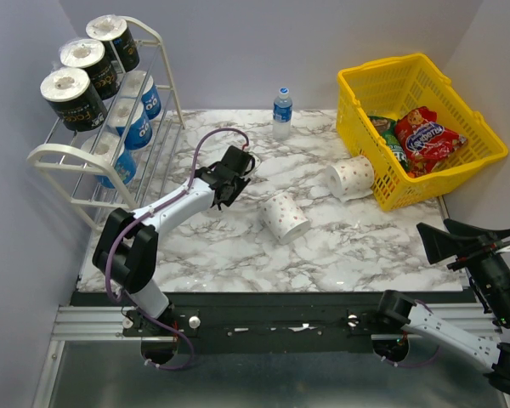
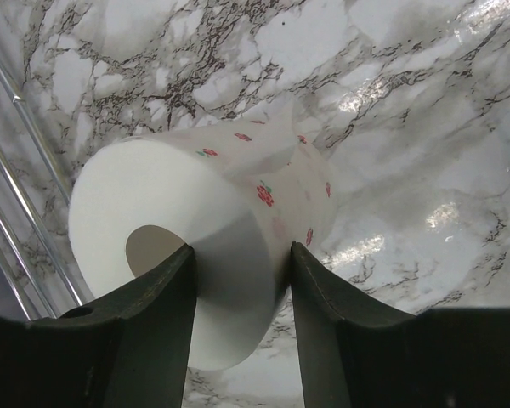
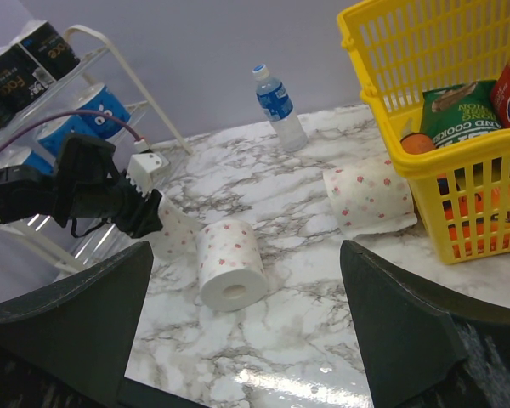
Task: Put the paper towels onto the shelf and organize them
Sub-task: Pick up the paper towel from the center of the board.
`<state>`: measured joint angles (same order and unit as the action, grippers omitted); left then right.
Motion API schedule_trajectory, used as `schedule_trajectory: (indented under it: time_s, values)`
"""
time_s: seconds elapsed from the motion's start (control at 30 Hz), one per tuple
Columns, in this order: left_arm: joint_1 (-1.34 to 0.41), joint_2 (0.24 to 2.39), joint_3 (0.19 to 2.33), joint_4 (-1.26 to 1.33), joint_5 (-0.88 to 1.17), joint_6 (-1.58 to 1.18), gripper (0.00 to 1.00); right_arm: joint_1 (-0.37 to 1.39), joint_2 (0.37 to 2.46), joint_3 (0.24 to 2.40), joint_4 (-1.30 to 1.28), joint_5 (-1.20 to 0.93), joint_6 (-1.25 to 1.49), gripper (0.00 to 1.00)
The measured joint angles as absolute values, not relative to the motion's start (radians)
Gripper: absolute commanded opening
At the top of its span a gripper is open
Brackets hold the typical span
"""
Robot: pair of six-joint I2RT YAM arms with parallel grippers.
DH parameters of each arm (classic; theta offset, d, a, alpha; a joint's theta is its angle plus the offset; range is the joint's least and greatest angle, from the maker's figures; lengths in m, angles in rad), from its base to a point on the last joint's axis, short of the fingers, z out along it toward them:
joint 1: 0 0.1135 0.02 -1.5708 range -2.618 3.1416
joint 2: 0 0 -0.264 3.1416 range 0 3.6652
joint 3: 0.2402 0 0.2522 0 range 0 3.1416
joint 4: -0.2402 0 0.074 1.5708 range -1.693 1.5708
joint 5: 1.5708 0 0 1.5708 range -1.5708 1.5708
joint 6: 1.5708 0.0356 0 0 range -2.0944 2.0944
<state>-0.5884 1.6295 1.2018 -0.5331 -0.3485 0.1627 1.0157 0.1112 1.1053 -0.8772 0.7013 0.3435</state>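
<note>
My left gripper (image 1: 238,167) (image 2: 240,255) is closed on a white paper towel roll with reddish dots (image 2: 195,195) lying on the marble near the shelf (image 1: 55,153). One finger sits at the roll's core hole and the other presses the outer wrap. Two more dotted rolls lie on the table, one in the middle (image 1: 285,217) (image 3: 229,263) and one beside the basket (image 1: 351,177) (image 3: 370,194). The rack holds three black rolls (image 1: 72,98) on top and blue rolls (image 1: 127,127) below. My right gripper (image 1: 446,236) (image 3: 246,246) hangs open off the table's right front corner, holding nothing.
A yellow basket (image 1: 357,93) with snack packs stands at the back right. A small water bottle (image 1: 281,112) stands at the back centre. The shelf's thin bars (image 2: 17,212) run close to the left of the held roll.
</note>
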Motion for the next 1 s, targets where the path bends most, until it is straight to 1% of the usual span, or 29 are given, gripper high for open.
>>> schedule_trajectory:
  time_s: [0.13,0.23,0.33,0.63,0.83,1.0]
  values:
    - [-0.585,1.645,1.226,-0.553,-0.383,0.189,0.47,1.016,0.111,1.105,-0.877,0.701,0.342,1.0]
    - [-0.566,1.676,1.289,-0.568,-0.404,0.22,0.43,1.016,0.113,1.105,-0.876,0.702,0.34,1.0]
    - [-0.531,1.71,1.365,-0.561,-0.432,0.255,0.46,1.016,0.123,1.105,-0.876,0.702,0.339,1.0]
    - [-0.407,1.869,1.518,-0.479,-0.509,0.398,0.46,1.016,0.157,1.079,-0.839,0.732,0.309,1.0]
    - [-0.358,1.979,1.615,-0.451,-0.53,0.483,0.46,1.016,0.196,1.075,-0.799,0.744,0.294,1.0]
    - [-0.333,2.023,1.683,-0.426,-0.542,0.534,0.48,1.016,0.219,1.069,-0.777,0.744,0.287,1.0]
